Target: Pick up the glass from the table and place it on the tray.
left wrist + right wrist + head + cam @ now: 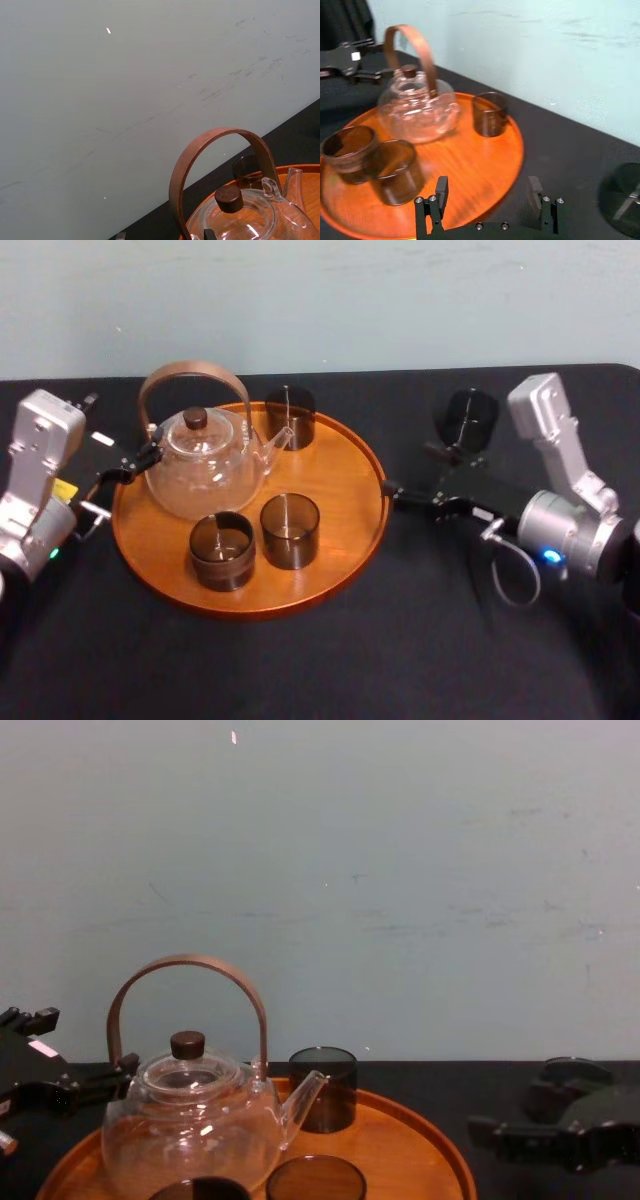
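Note:
A dark smoky glass (466, 418) stands on the black table (420, 640), to the right of the round orange-brown tray (340, 490). It also appears in the right wrist view, glass (625, 200), and in the chest view, glass (570, 1072). My right gripper (405, 470) hovers between the tray's right rim and this glass, open, with nothing between its fingers (440, 192). My left gripper (125, 480) sits at the tray's left edge beside the teapot, open and holding nothing.
On the tray stand a clear glass teapot (205, 465) with a tall brown hoop handle and three dark glasses: one at the back (290, 417) and two at the front (222, 550), (290, 530). A pale wall runs behind the table.

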